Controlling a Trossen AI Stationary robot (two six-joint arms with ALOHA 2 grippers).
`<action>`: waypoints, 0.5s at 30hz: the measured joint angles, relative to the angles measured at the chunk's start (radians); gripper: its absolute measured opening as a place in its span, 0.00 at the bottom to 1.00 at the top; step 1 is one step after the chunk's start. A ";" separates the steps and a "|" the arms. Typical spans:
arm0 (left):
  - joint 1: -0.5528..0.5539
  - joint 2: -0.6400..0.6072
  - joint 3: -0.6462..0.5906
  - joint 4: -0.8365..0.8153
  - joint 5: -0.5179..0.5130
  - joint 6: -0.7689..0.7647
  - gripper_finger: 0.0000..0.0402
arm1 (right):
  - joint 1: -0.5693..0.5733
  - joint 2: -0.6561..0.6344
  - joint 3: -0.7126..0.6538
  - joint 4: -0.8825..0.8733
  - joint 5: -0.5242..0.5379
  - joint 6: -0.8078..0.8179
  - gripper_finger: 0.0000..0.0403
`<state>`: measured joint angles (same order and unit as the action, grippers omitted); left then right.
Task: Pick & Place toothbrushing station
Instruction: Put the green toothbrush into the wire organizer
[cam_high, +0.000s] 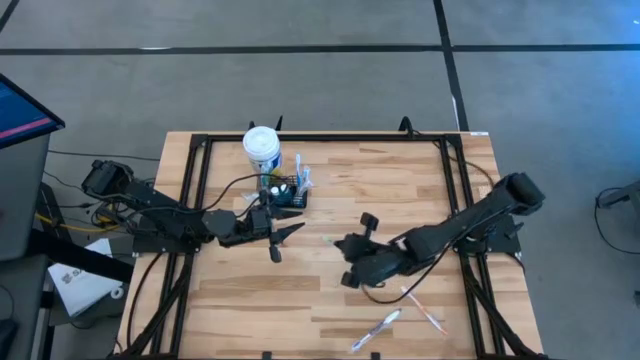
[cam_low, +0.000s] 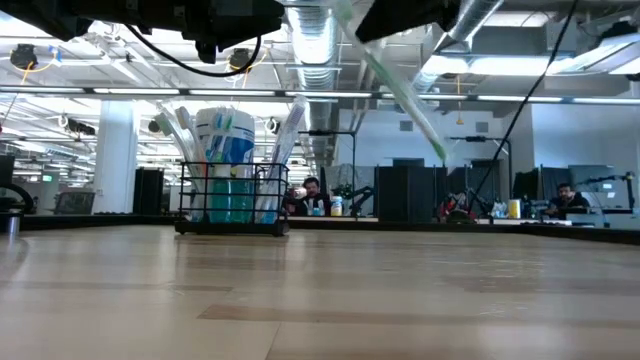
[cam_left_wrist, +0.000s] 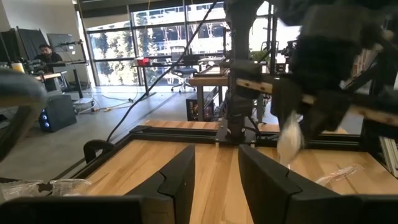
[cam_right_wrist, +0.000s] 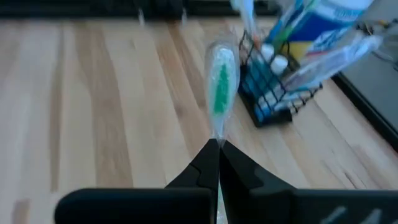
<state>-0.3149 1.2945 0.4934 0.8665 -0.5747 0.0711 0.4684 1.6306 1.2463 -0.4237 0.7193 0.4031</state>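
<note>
The right tool (cam_right_wrist: 217, 146), clamped on a clear-wrapped green toothbrush (cam_right_wrist: 221, 84), hangs mid-table; the small black wire caddy (cam_high: 289, 192) stands near the far edge beside a white blue-labelled tub (cam_high: 262, 148). Best to tilt the brush upright over a free slot (several look full). The left tool (cam_high: 282, 235) waits agape and empty.

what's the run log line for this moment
right pincer: shut on wrapped toothbrush, raised, short of caddy | left pincer: open, empty, beside caddy | two wrapped toothbrushes on table
</note>
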 joint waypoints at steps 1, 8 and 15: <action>0.000 0.000 0.000 0.001 0.000 0.000 0.29 | -0.002 -0.032 -0.044 0.059 0.000 -0.020 0.00; 0.002 0.000 0.000 0.003 0.000 0.000 0.29 | -0.051 -0.174 -0.281 0.474 -0.003 -0.176 0.00; 0.002 0.000 0.000 0.004 0.000 0.000 0.29 | -0.135 -0.196 -0.363 0.737 -0.027 -0.329 0.00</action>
<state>-0.3130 1.2945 0.4934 0.8705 -0.5751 0.0711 0.3332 1.4349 0.8837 0.3131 0.6925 0.0745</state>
